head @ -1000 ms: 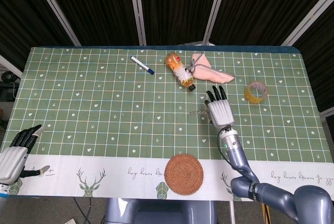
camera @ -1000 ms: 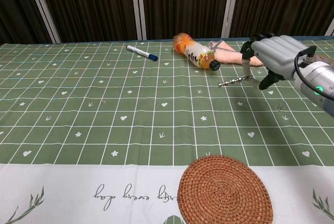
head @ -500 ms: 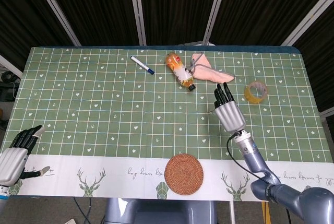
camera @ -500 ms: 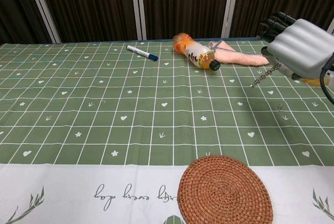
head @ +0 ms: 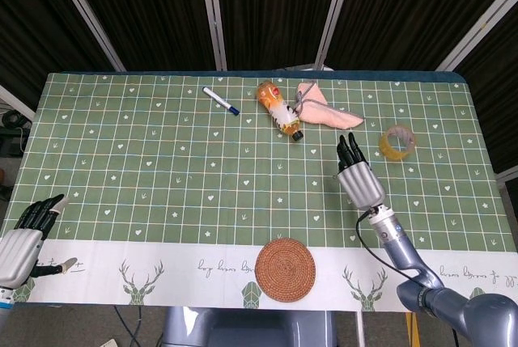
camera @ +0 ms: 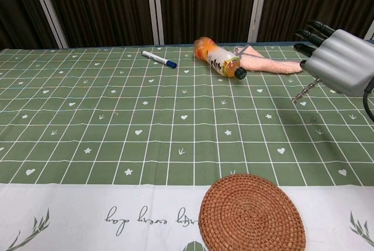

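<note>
My right hand (head: pixel 360 181) hovers over the right half of the green checked tablecloth (head: pixel 162 161), back facing up, fingers pointing away from me. In the chest view the right hand (camera: pixel 342 61) grips a thin spiral metal rod (camera: pixel 307 90) that sticks out from under it, its lower end just above the cloth. A roll of clear tape (head: pixel 397 142) lies just right of the fingertips. My left hand (head: pixel 24 234) rests at the near left corner, fingers stretched out, holding nothing.
An orange drink bottle (head: pixel 279 110) lies on its side at the back, next to a pink cloth (head: pixel 324 111). A blue-capped marker (head: pixel 220 99) lies further left. A round woven coaster (head: pixel 285 269) sits at the front edge.
My right hand has moved right and risen, carrying the rod along; the rod now slants down to the left. The left hand barely shifted.
</note>
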Tool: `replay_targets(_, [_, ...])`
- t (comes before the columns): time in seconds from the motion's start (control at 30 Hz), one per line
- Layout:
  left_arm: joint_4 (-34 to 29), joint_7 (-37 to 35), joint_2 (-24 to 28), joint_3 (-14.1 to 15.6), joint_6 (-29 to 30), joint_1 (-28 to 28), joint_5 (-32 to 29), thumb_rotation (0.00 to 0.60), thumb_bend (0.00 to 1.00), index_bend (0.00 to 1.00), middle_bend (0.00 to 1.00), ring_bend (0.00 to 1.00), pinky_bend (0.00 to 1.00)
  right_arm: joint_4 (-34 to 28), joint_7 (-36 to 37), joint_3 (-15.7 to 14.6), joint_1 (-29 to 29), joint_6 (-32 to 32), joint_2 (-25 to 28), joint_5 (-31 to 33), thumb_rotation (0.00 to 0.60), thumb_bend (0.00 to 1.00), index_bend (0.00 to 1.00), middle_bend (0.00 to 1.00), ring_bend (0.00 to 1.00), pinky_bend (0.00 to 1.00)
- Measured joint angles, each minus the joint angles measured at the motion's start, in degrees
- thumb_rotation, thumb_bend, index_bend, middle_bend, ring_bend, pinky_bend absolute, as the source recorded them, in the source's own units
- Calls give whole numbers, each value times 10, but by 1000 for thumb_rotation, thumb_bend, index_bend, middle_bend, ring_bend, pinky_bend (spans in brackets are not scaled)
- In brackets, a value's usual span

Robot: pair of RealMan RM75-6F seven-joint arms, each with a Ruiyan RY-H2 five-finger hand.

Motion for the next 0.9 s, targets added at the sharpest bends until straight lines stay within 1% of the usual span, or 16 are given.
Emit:
replay_targets(0.27, [1,-4,2,0,2,1,1,600,40,0,0,0,0,11,-6,-2,-1,-9,7,-6,600,339,618,172,0,0])
replay_targets(0.57, [-1,-5,3,2,2,1,4,600,39,0,0,0,0,18,-6,-8,-19,-11,22,-7,600,339,625,172,0,0])
replay_targets(0.9, [-5,4,0,3,4,1,8,600,40,0,0,0,0,5,-9,-10,-33,-7,38,-10,600,340,627,172,0,0])
